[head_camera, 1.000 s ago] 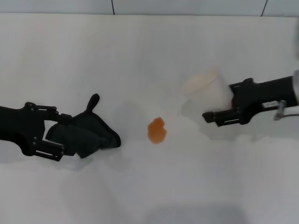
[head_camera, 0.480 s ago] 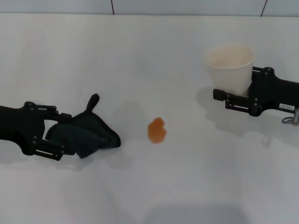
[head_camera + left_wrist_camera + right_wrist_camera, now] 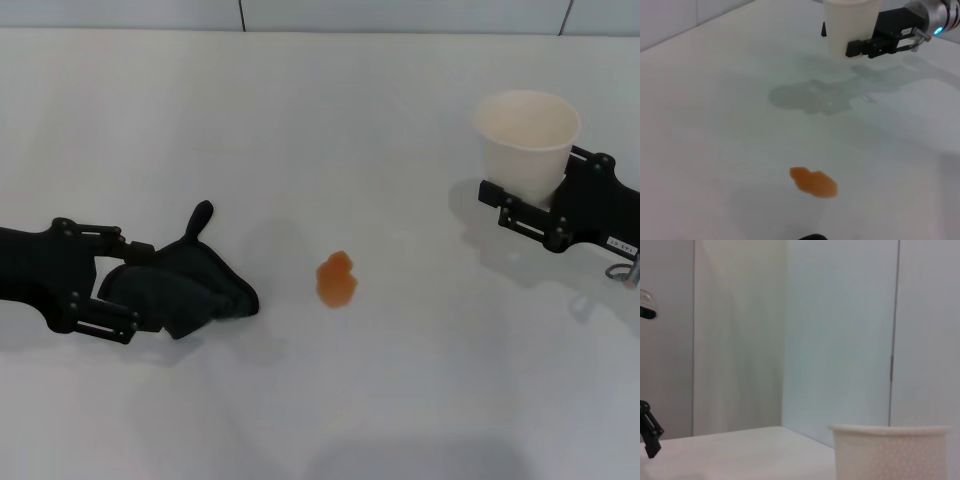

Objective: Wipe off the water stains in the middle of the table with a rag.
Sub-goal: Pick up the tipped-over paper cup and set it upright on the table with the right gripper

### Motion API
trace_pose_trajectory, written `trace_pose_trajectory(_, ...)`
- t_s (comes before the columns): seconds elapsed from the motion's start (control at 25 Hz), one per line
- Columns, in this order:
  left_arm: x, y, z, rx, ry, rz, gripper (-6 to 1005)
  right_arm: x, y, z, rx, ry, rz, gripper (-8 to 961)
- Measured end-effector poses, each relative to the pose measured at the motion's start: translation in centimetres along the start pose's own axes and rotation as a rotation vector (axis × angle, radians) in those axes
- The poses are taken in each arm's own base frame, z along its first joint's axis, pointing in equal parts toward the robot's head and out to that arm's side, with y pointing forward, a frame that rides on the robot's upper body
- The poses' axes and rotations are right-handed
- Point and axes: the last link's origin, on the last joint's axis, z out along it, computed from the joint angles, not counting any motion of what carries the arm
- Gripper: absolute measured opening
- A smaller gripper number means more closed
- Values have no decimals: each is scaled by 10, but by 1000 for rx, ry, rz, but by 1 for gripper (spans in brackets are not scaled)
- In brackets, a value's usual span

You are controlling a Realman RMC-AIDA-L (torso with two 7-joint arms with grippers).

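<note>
The water stain [image 3: 337, 279] is a small orange-brown blot on the white table [image 3: 300, 120], near its middle. It also shows in the left wrist view [image 3: 813, 182]. The dark rag [image 3: 185, 285] lies left of the stain, its pointed tail up. My left gripper [image 3: 140, 287] is open around the rag's left part and is held above the table. My right gripper [image 3: 548, 195] is at the far right, shut on a white paper cup [image 3: 527, 140] held upright. The cup also shows in the left wrist view [image 3: 850, 25] and the right wrist view [image 3: 890, 452].
A tiled wall edge [image 3: 400, 15] runs along the back of the table. A gap of bare table separates the rag from the stain, and a wider one separates the stain from the cup.
My right gripper has carried the cup up and to the right, away from the stain, turning it upright. The left gripper, rag and stain have not moved.
</note>
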Motion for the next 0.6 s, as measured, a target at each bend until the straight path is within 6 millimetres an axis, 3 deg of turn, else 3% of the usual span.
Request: trace_pose_trajectory(0.6,0,9,24,-21,-14,36,874,26,4,-3,85,73,9,641)
